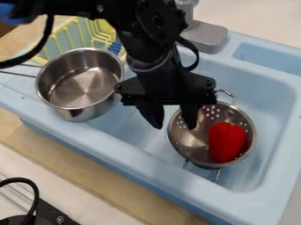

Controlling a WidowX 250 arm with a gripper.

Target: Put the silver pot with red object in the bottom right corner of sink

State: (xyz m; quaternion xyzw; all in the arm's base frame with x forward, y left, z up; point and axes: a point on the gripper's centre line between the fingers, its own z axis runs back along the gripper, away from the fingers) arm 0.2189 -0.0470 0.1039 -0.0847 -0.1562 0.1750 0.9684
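The silver perforated metal colander [191, 141] with looped wire handles is sitting right of centre in the frame, inside the basin of the light blue sink [273, 189], and it is holding a smooth red bell pepper [226, 140]. The pepper is lying toward the colander's right side, its top facing the upper part of the frame. One wire handle is sticking up at the colander's upper edge, and more bent wire is showing beneath its lower edge. The black two-finger gripper [174, 125] is hanging down from the top of the frame, just above the colander's upper left rim. Its fingers are standing moderately apart, with a plain gap between the tips; the right-hand one in the picture is overlapping the colander's interior, while the left-hand one is pointing down just outside the rim. Whether either finger is touching the metal, I cannot tell. A round silver metal pot [85, 83] is resting in the upper left of the frame, over the left part of the sink, its thin handle extending to the left edge. Behind it a pale yellow slatted plastic rack [75, 34] is standing, and a grey faucet base [206, 37] is sitting on the sink's far rim, right of the arm.
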